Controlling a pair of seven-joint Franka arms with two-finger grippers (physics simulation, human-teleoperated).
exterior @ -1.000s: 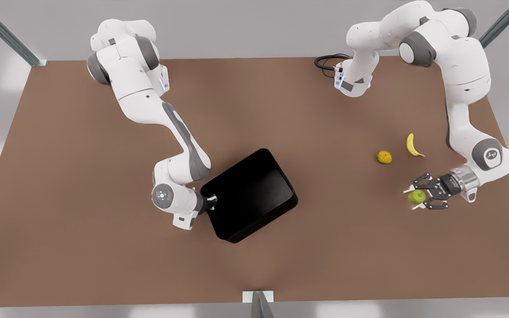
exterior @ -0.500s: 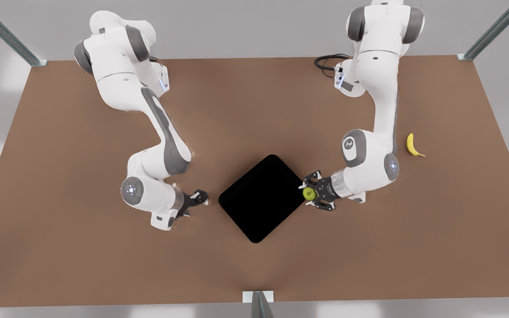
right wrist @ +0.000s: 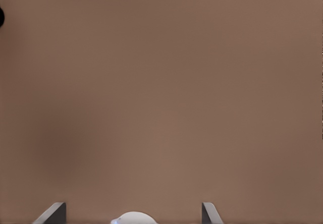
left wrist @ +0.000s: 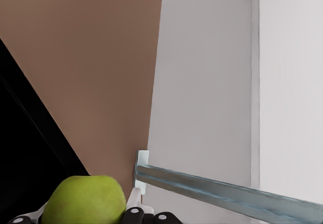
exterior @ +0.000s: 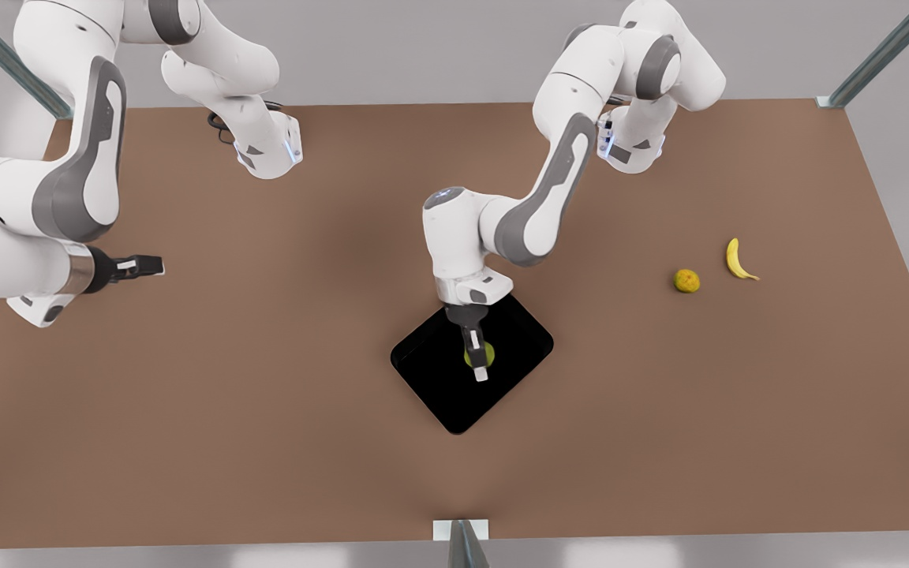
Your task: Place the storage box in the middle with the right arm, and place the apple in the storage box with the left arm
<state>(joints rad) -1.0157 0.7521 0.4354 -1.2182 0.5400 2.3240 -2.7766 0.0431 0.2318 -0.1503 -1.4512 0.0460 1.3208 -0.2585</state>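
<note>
Brown table is carrying the storage box mid-surface; my left gripper is hanging over it gripping the apple, partly hiding it. My right gripper is waiting apart, fingers spread.

The storage box looks glossy black plastic, the apple smooth-skinned, the desk matt brown.

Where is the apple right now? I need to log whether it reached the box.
In the front view the apple is near mid-table, over the black box, at the left end effector; whether it rests on the box floor is unclear.
</note>
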